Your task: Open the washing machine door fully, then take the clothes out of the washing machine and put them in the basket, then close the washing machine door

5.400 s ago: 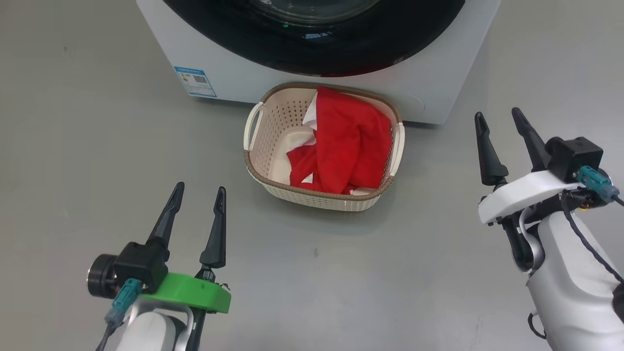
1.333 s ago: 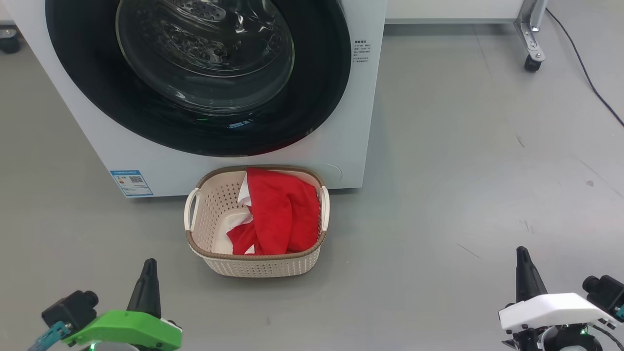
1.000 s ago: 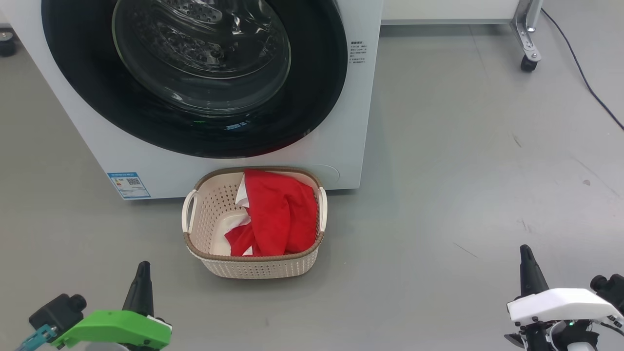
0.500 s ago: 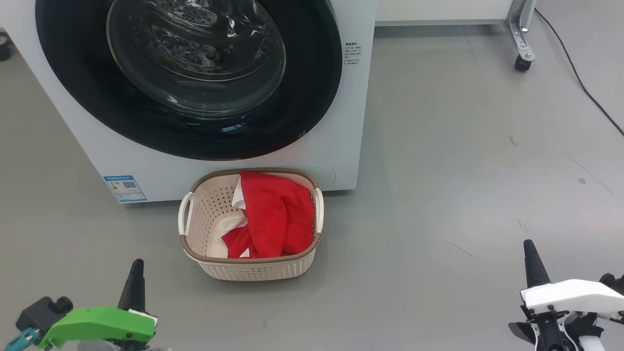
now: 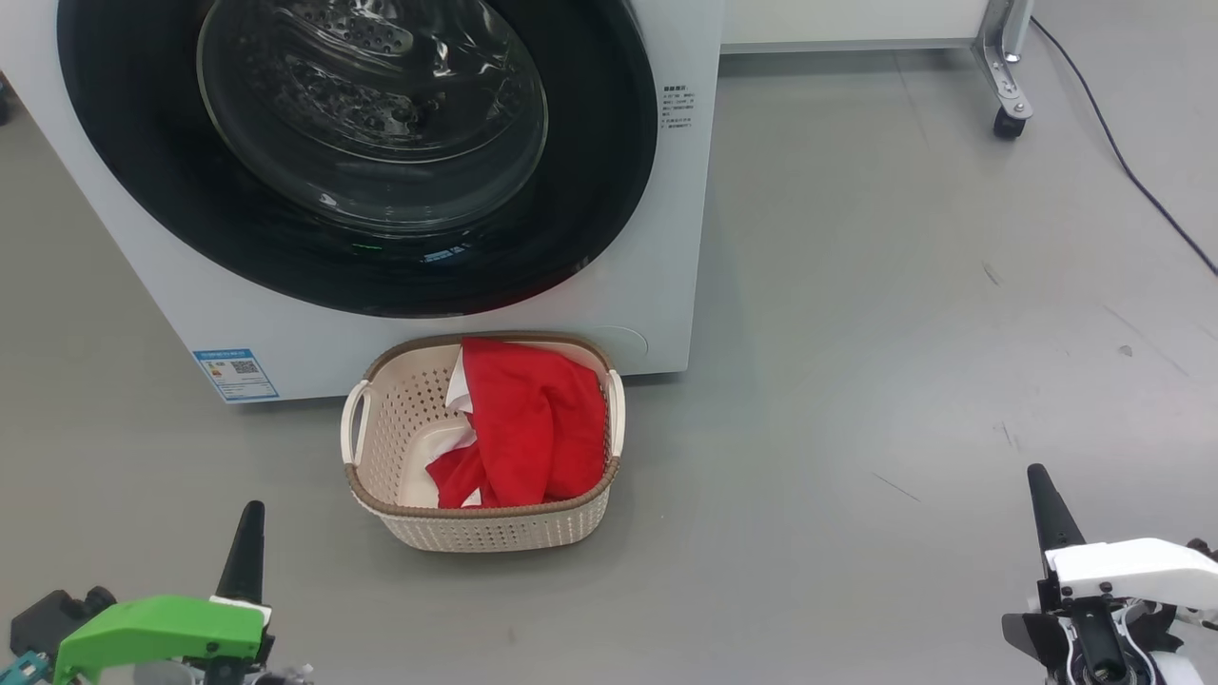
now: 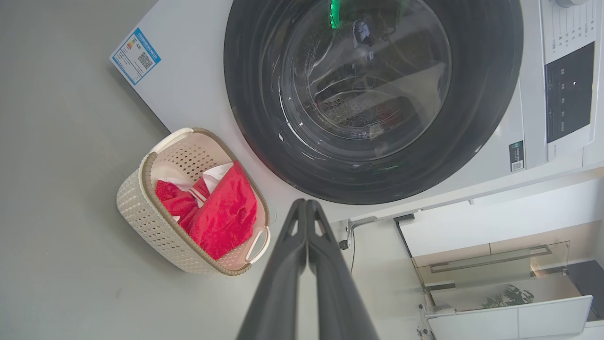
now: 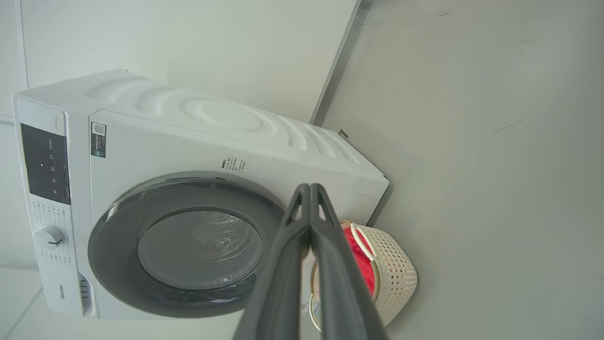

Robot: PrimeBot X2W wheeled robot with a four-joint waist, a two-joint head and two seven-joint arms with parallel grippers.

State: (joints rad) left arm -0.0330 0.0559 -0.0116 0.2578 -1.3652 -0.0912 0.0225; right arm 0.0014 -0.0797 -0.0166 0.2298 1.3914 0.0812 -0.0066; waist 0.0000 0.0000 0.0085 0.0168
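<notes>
The white washing machine [image 5: 666, 238] stands at the back with its black-rimmed round door [image 5: 609, 190] flush against its front. The cream basket [image 5: 485, 528] sits on the floor just before it, and the red and white clothes [image 5: 528, 428] lie inside. My left gripper [image 5: 249, 533] is low at the bottom left, shut and empty, well short of the basket. My right gripper [image 5: 1040, 495] is at the bottom right, shut and empty too. In the left wrist view the shut fingers [image 6: 306, 212] point at the door [image 6: 472, 141], with the basket [image 6: 141, 208] beside them. In the right wrist view the fingers [image 7: 309, 198] overlap the basket [image 7: 401, 278].
Grey floor spreads wide to the right of the machine. A white stand on a castor [image 5: 1004, 119] stands at the back right, and a dark cable [image 5: 1142, 190] trails along the floor beside it.
The head camera has pulled back and up, so more of the door has come into view. Both grippers, open several seconds ago, are shut and have sunk toward the bottom corners.
</notes>
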